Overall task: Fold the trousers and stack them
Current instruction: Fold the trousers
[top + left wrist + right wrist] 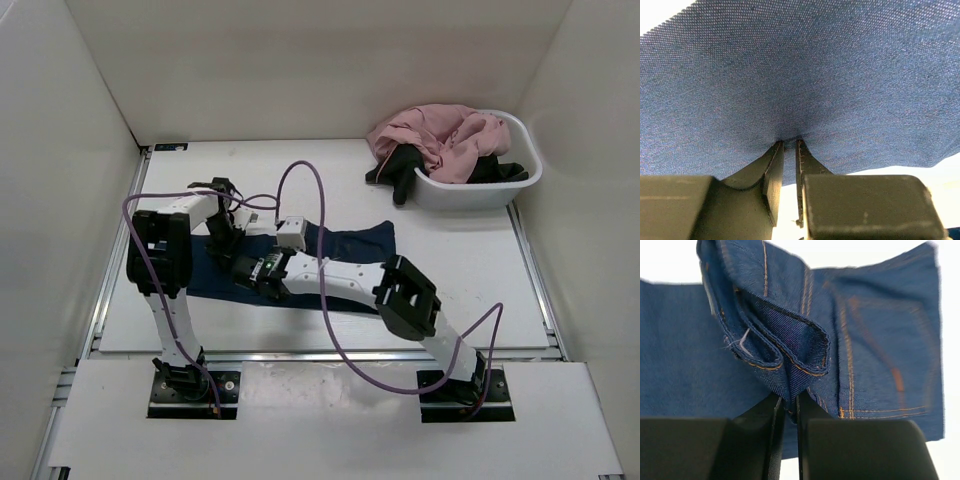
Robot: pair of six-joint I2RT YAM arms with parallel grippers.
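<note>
1. Overhead, the top external camera shows the navy denim trousers (352, 241) lying flat on the table (470, 280), well to the left of the white tub (478, 190) and nearer the arm bases than the tub is. The left gripper (224, 240) sits low on the end farthest from the tub, and the right gripper is held higher. The step in hand looks like a fold. To do it well, both grips should come to one height, travel level toward the tub-side end and lay edge on edge, since uneven height would likely skew the fold or drag the lower layer. The trousers' long axis runs left to right, with one end pointing toward the tub's side. Which end is the waist cannot be told from above. A pink garment (440, 135) and a black garment (398, 172) are heaped in and over the tub.
2. Left wrist: the left gripper (789, 142), its jaws narrowed to a slit, pinches a pucker of the trousers (800, 75) in plain, seamless cloth.
3. Right wrist: the right gripper (790, 401), its jaws likewise nearly together, clamps a doubled, orange-stitched edge of the trousers (880, 340), with the layers bunched just above the fingertips.
</note>
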